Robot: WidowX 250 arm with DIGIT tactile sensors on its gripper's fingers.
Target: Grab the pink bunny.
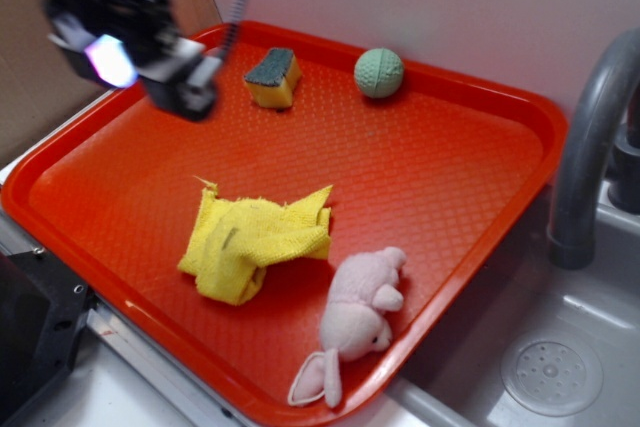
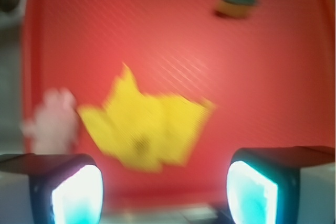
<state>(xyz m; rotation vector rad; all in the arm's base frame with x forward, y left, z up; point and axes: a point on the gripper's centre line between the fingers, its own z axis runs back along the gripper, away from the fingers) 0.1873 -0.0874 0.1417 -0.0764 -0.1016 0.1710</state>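
Pink bunny [image 1: 355, 312] is shown lying on its side at the near right edge of the red tray [image 1: 440, 177], its long ears reaching onto the tray's raised rim near the front corner. Just beside it, toward the middle of the tray, a crumpled yellow rag [image 1: 255, 242] is seen; whether the two touch cannot be told. Along the far edge of the tray a yellow sponge with a dark green top [image 1: 273, 77] and a green textured ball [image 1: 379, 73] are placed, well apart from the bunny. A grey faucet [image 1: 590, 147] and a sink basin [image 1: 550, 367] are visible off the tray's right side.

The gripper [image 1: 165, 72] is seen blurred above the tray's far left corner, well apart from the bunny and holding nothing. In the wrist view, itself blurred, the fingers [image 2: 79, 192] appear spread wide at the lower corners, with the rag [image 2: 144, 124] between them farther off and the bunny [image 2: 52, 121] at the left tray edge.
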